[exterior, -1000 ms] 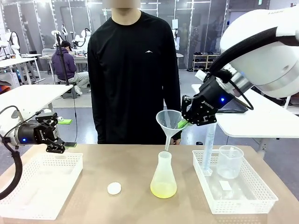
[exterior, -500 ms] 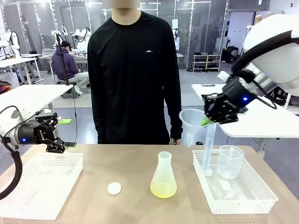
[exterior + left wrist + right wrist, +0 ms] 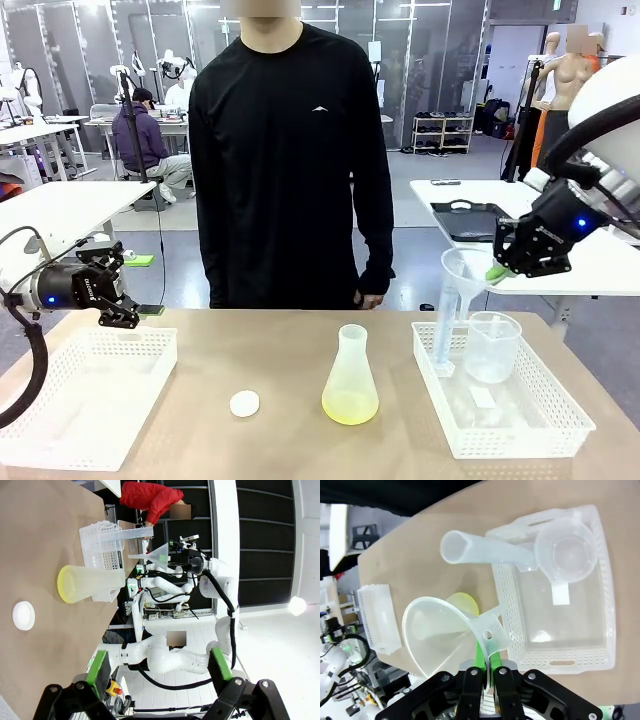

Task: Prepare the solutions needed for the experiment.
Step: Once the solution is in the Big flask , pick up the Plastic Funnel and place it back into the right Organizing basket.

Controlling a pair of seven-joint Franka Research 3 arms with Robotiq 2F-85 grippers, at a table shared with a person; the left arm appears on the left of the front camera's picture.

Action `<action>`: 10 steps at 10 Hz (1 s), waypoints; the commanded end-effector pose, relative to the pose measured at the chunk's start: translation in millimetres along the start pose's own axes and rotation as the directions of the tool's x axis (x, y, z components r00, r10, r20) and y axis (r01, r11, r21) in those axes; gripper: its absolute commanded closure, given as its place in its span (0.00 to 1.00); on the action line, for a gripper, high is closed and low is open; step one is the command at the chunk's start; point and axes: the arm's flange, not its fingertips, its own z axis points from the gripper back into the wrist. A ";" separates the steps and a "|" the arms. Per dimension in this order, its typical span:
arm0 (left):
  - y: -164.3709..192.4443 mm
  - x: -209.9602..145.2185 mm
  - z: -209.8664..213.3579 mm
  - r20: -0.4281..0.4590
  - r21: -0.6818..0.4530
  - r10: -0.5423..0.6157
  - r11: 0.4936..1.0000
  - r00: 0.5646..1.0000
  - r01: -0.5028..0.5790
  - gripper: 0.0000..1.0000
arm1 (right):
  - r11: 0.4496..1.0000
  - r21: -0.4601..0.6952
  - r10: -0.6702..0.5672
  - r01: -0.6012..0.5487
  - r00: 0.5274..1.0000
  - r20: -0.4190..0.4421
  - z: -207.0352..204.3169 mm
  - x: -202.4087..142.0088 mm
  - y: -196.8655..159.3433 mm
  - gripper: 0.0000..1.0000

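Gripping the funnel (image 3: 462, 276) by its tab, the right gripper (image 3: 497, 270) is clamped tight, above and right of the flask (image 3: 350, 362). Left gripper (image 3: 140, 286), jaws wide and empty, hangs well left of the flask. The solutions (image 3: 350, 406) lie in the flask's bottom.

Front camera faces the person (image 3: 290, 150) across the table (image 3: 290, 350); both wrist cameras see the yellow-green solution (image 3: 350, 406).

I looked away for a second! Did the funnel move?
Yes. The funnel, held by the right pincer, went rightward, from above the conical flask toward the right basket.
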 end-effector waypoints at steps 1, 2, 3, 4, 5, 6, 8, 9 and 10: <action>-1.6 -1.1 0.2 -0.010 0.005 -0.010 1.000 1.000 0.010 0.00 | 0.998 -0.005 -0.063 0.063 0.997 -0.046 -5.2 -2.5 -2.6 1.00; -1.6 -1.1 0.2 -0.010 0.005 -0.010 1.000 1.000 0.010 0.00 | 0.997 -0.026 -0.067 0.066 0.996 -0.053 -8.2 -4.5 -9.0 1.00; -1.6 -1.1 0.2 -0.010 0.005 -0.010 1.000 1.000 0.010 0.00 | 0.995 -0.078 -0.070 0.065 0.996 -0.061 -15.1 -8.7 -19.7 1.00; -1.6 -1.1 0.2 -0.010 0.005 -0.010 1.000 1.000 0.010 0.00 | 0.990 -0.123 -0.076 0.065 0.993 -0.088 -29.6 -13.3 -32.3 1.00; -1.6 -1.1 0.2 -0.010 0.005 -0.010 1.000 1.000 0.010 0.00 | 0.990 -0.122 -0.091 0.077 0.989 -0.115 -42.5 -13.7 -41.5 1.00; -1.6 -1.1 0.2 -0.010 0.005 -0.010 1.000 1.000 0.010 0.00 | 0.987 -0.131 -0.109 0.093 0.987 -0.120 -52.5 -12.9 -48.1 1.00; -1.6 -1.1 0.2 -0.010 0.005 -0.010 1.000 1.000 0.010 0.00 | 0.977 -0.177 -0.147 0.123 0.980 -0.134 -65.3 -11.9 -59.2 1.00; -1.6 -1.1 0.2 -0.010 0.005 -0.010 1.000 1.000 0.010 0.00 | 0.972 -0.197 -0.155 0.125 0.977 -0.145 -69.0 -12.3 -61.5 1.00; -1.6 -1.1 0.2 -0.010 0.005 -0.010 1.000 1.000 0.010 0.00 | 0.957 -0.249 -0.181 0.148 0.976 -0.117 -73.9 -9.7 -62.2 1.00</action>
